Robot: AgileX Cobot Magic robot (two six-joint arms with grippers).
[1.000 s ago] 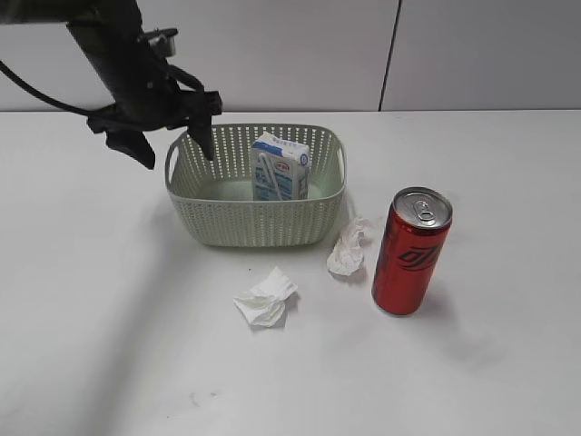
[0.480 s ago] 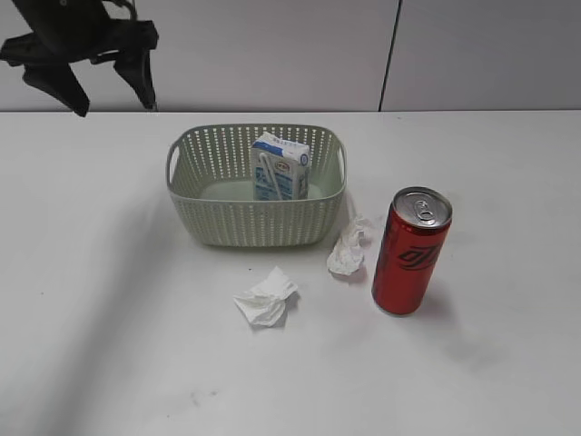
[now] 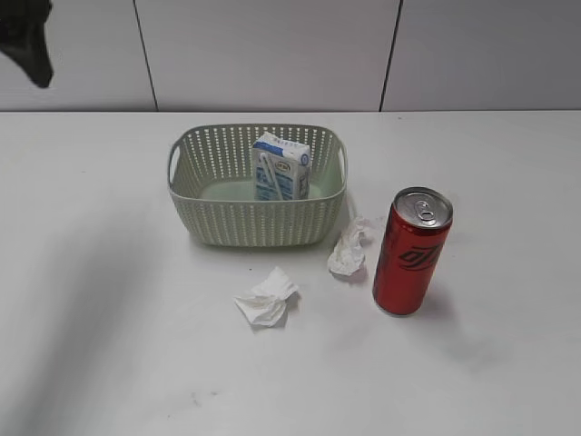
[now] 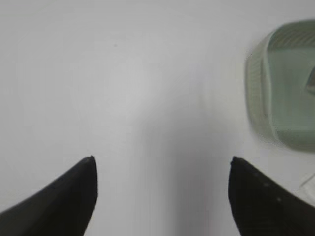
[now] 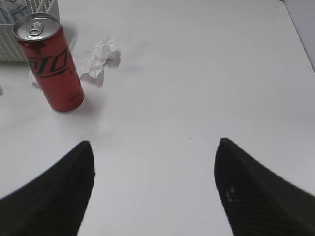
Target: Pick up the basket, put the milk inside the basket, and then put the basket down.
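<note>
The sage-green basket stands on the white table, centre back in the exterior view. The white and blue milk carton stands upright inside it. The basket also shows blurred at the right edge of the left wrist view. My left gripper is open and empty above bare table, well left of the basket; only a dark tip of it shows at the top left corner of the exterior view. My right gripper is open and empty over bare table, right of the can. A basket corner shows in the right wrist view.
A tall red soda can stands right of the basket, also in the right wrist view. One crumpled tissue lies in front of the basket, another between basket and can, also in the right wrist view.
My left arm has pulled up and away to the left from the basket's left handle, nearly leaving the exterior view. The basket, milk, can and tissues have stayed put.
</note>
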